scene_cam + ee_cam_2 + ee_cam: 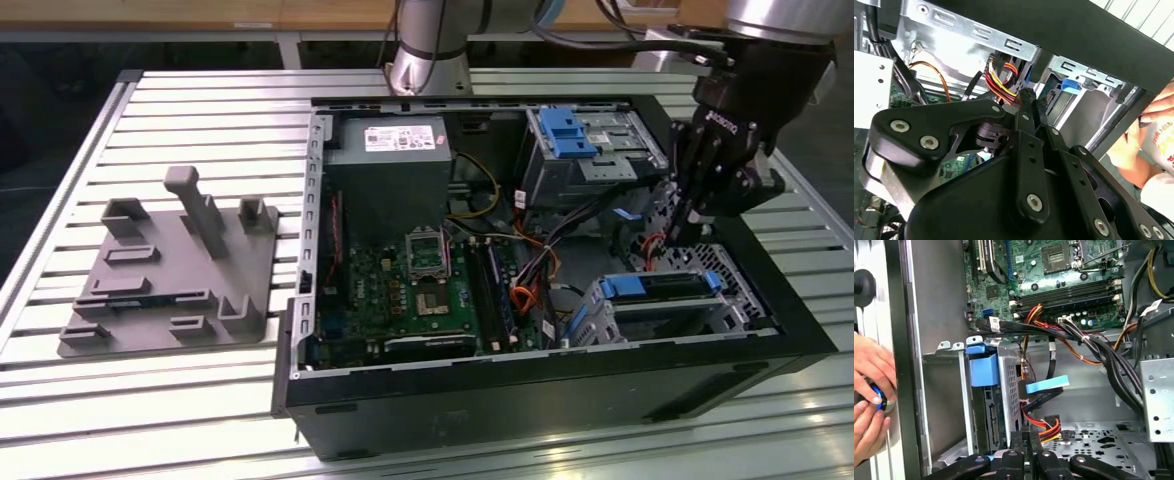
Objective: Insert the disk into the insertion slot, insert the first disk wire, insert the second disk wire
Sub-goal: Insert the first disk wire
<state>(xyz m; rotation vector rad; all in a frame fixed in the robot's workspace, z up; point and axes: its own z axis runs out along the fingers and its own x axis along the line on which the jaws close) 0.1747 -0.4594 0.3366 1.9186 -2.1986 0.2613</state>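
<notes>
The disk [661, 288], silver with a bright blue frame, lies inside the insertion slot [734, 300], a low perforated metal cage at the case's near right corner. In the first wrist view the disk [991, 420] shows its connector edge under a blue frame end, beside the slot's perforated wall [1012, 385]. My gripper [671, 235] reaches down into the case just behind the slot. In both wrist views its fingers stand together, shut on the black plug of a red, yellow and black disk wire [1001, 80]. That gripper [1026, 436] hangs a little off the disk's connector edge, with the wire [1046, 427] beside it.
A taller cage with a blue latch [574, 140] stands at the back right. The motherboard [427, 290] and loose cable bundles [1089, 340] fill the middle. A person's hands [869, 390] rest outside the case wall. A grey fixture [167, 270] lies on the table at the exterior view's left.
</notes>
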